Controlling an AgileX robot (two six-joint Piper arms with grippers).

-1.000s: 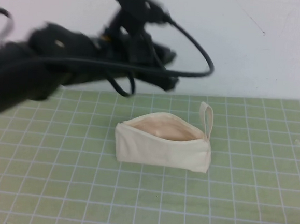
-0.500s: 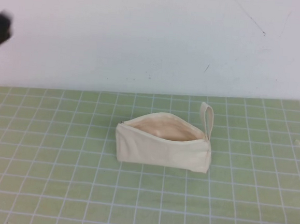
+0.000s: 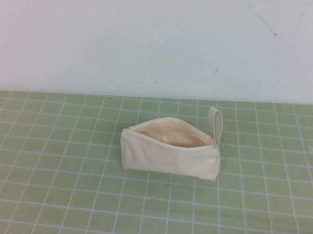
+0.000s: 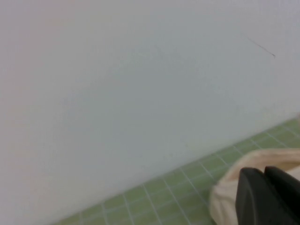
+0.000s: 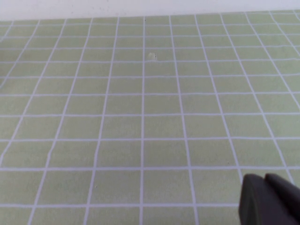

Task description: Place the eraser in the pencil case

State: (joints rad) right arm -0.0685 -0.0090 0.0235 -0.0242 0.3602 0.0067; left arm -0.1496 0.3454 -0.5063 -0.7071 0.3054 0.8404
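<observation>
The cream-white pencil case [image 3: 170,153] lies on the green grid mat, its zip open upward and the peach lining showing, with its loop strap [image 3: 217,122] at the right end. The eraser does not show in any view. Neither arm shows in the high view. In the left wrist view my left gripper [image 4: 265,176] is shut and empty, with the pencil case [image 4: 225,194] just beyond its fingertips. In the right wrist view my right gripper [image 5: 265,180] is shut and empty over bare mat.
The green grid mat [image 3: 58,196] covers the table up to a white wall [image 3: 151,41] at the back. A small pale speck [image 3: 309,148] lies on the mat at the right, and also shows in the right wrist view [image 5: 151,56].
My left arm was over the area behind the pencil case and has pulled away to the left, out of the high view. The pencil case has not moved.
</observation>
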